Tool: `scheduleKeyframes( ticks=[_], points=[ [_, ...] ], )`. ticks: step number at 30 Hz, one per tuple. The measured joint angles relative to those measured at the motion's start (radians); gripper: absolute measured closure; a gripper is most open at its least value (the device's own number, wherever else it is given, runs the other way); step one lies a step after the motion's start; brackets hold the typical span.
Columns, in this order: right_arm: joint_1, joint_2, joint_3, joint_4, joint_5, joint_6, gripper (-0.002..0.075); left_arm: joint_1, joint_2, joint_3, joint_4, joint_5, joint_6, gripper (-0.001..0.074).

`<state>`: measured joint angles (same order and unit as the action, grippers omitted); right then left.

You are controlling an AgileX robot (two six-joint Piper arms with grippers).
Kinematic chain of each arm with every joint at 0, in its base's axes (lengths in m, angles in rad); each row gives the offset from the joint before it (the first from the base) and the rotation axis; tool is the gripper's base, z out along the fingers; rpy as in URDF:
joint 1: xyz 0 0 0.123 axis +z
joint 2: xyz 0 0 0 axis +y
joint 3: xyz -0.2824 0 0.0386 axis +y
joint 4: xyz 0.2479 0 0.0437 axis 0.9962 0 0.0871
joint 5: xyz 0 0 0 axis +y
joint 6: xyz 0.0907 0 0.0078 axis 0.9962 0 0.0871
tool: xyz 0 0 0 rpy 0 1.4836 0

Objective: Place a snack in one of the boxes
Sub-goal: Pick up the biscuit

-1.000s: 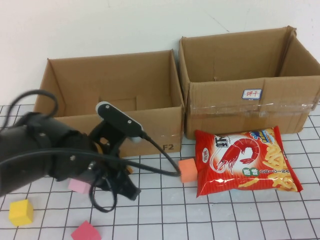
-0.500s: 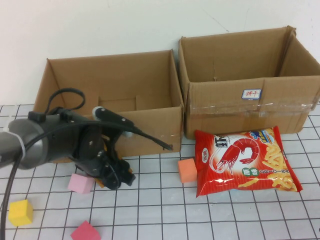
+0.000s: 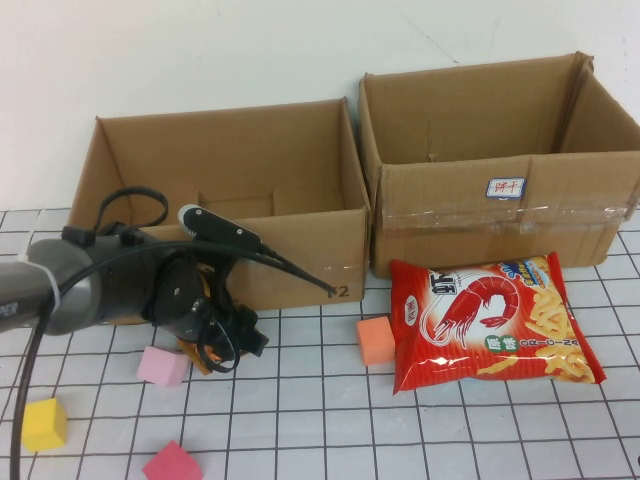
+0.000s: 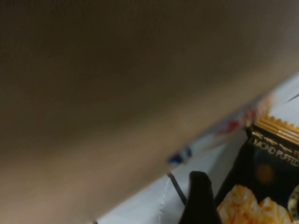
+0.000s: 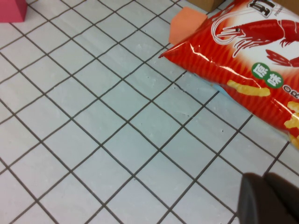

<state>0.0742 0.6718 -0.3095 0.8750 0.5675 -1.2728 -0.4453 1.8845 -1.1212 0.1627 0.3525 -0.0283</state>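
Two open corrugated boxes (image 3: pixel 240 200), glossy snack bag (image 3: pixel 490 322).

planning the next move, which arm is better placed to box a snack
Left, probably: the left gripper is at a dark snack pack beside the left box. The right gripper is apart from the red bag.

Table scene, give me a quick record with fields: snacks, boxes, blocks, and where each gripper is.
snack on table: red shrimp chip bag, flat before right box
second snack: dark puffed snack bag at left gripper, grasp unclear
left gripper: low, before left box
right gripper: over tiles near red bag
blocks: orange, pink, yellow, magenta
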Motion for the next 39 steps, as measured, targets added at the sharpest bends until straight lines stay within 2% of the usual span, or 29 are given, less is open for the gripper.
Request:
scheduleKeyframes(
  ticks=[20, 32, 39],
  points=[
    [0.0, 0.0, 0.0, 0.032, -0.002, -0.033, 0.0727, 0.0, 0.012, -0.059, -0.003, 0.149, 0.002, 0.0282],
    [0.0, 0.0, 0.0, 0.032, -0.014, -0.036, 0.0727, -0.002, 0.036, -0.222, -0.033, 0.44, 0.006, 0.0282],
    [0.0, 0.0, 0.0, 0.032, -0.015, -0.036, 0.0727, -0.002, 0.042, -0.25, -0.079, 0.459, 0.01, 0.0282]
  ],
)
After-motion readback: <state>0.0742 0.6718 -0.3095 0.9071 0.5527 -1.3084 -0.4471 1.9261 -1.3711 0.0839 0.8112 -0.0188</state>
